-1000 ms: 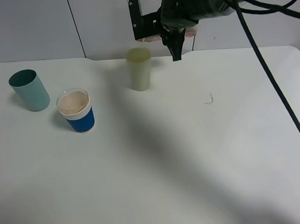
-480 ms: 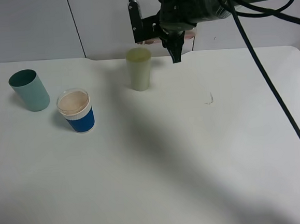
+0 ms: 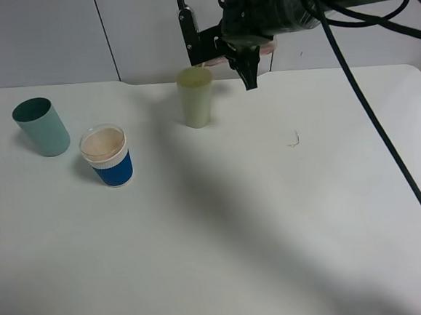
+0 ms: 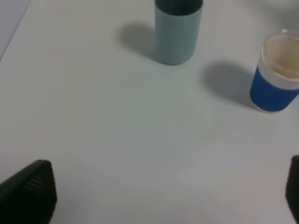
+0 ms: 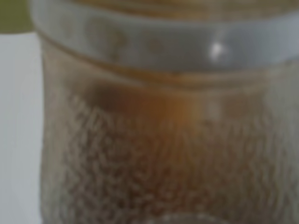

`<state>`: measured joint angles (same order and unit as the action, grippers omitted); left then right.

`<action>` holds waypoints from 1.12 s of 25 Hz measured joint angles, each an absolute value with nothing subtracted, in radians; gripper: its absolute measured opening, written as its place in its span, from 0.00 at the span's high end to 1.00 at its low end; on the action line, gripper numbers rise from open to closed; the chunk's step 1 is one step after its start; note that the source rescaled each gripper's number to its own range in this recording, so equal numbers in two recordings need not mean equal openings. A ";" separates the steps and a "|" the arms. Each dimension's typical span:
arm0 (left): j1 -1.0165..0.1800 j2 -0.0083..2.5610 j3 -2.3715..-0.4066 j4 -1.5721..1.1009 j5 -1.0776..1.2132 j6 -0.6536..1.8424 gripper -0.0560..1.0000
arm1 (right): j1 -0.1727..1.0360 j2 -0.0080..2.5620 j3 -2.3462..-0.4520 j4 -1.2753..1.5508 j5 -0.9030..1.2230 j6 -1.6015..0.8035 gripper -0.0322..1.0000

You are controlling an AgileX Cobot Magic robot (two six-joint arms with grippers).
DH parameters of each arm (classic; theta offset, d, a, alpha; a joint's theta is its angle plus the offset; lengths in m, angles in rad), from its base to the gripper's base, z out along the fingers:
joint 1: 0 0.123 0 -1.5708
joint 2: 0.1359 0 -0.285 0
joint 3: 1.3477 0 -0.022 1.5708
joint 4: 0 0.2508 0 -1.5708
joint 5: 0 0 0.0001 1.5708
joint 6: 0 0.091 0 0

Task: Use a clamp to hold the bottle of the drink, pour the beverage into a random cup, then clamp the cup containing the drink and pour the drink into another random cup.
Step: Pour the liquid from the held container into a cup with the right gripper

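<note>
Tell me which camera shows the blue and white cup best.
The exterior high view: the blue cup stands whole and unobstructed there. The left wrist view shows it nearer but clipped by the picture's edge. The right wrist view is filled by the bottle.

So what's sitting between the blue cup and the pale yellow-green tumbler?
Nothing: only bare white table separates the blue cup from the yellow-green tumbler, as the exterior high view shows.

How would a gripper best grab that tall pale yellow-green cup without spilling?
Pinch the pale yellow-green tumbler across its middle, coming in level from the front. It stands upright with no handle and an open top, and it narrows downward, so a mid-height side grip probably holds firm and keeps it level.
</note>
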<state>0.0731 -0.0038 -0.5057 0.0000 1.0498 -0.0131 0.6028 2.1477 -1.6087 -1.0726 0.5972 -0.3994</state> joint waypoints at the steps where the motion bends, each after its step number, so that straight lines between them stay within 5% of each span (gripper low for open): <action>1: 0.073 -0.004 -0.506 0.000 1.050 -0.013 0.00 | 0.604 2.148 -1.609 -1.073 0.597 -0.403 0.97; 28: 0.073 -0.004 -0.506 0.000 1.050 -0.013 0.00 | 0.607 2.148 -1.609 -1.107 0.628 -0.447 0.97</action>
<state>0.0731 -0.0038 -0.5057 0.0000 1.0498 -0.0131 0.6073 2.1477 -1.6087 -1.1072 0.6276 -0.4472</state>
